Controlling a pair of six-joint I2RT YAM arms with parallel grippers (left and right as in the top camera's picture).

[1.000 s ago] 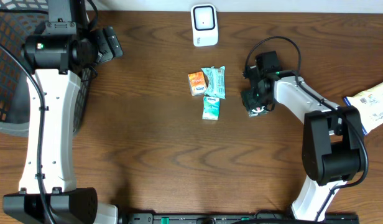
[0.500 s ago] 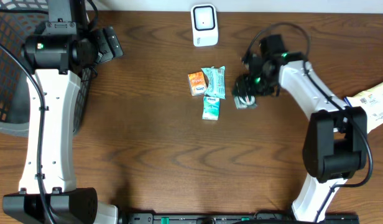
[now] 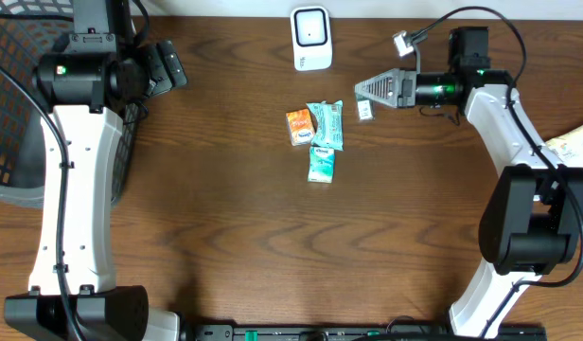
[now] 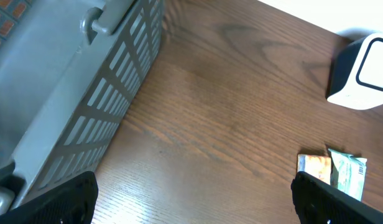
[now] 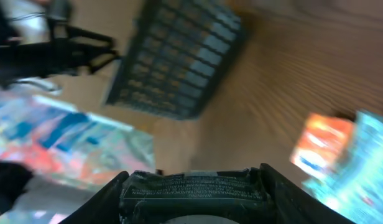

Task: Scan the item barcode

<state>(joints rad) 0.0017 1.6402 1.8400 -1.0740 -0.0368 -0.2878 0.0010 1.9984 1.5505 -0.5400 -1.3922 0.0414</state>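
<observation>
The item (image 5: 191,191) is a small dark packet with white print, and my right gripper (image 5: 193,179) is shut on it, one finger on each side. In the overhead view the right gripper (image 3: 369,94) points left, held above the table to the right of the white scanner (image 3: 310,39), and the item (image 3: 365,111) shows just below its fingers. My left gripper (image 4: 191,202) stands open over bare wood near the basket, with nothing between its fingers. From the left wrist the scanner (image 4: 364,71) sits at the upper right.
An orange packet (image 3: 298,126) and two teal packets (image 3: 326,123) (image 3: 321,164) lie mid-table below the scanner. A dark mesh basket (image 3: 12,104) stands at the left edge. A white printed bag (image 3: 575,156) lies at the right edge. The right wrist view is blurred.
The right gripper closed on the item on the table, lifted it, and swung it back and up while turning to point left toward the scanner. The left arm stayed still.
</observation>
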